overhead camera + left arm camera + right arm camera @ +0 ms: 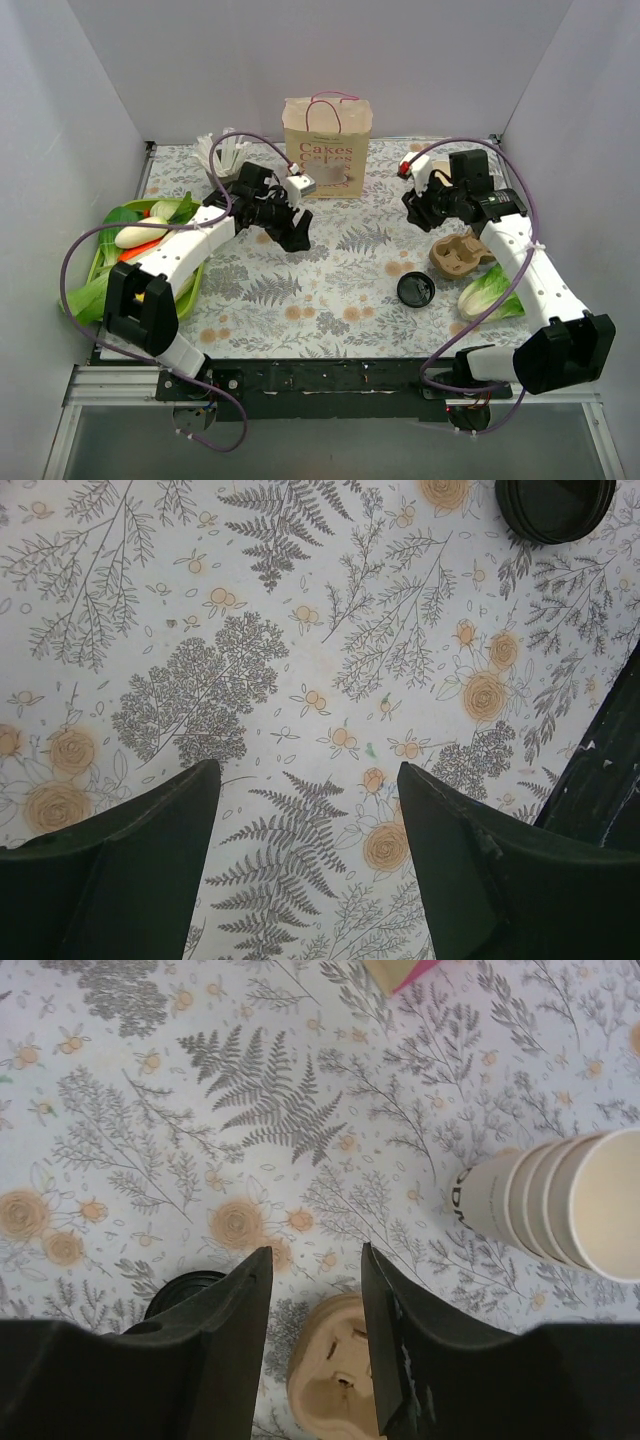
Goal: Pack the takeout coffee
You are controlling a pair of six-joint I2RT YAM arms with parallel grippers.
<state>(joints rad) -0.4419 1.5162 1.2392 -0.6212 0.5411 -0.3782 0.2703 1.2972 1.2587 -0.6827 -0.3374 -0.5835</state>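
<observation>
Left hand (310,780) gapes above the tablecloth (300,630) — right hand (316,1258) gapes too.

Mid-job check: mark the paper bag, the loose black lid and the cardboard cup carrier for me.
paper bag (327,160), top external view, printed front face.
black lid (415,290), top external view, its centre.
cardboard cup carrier (455,258), top external view, its left cup well.
</observation>
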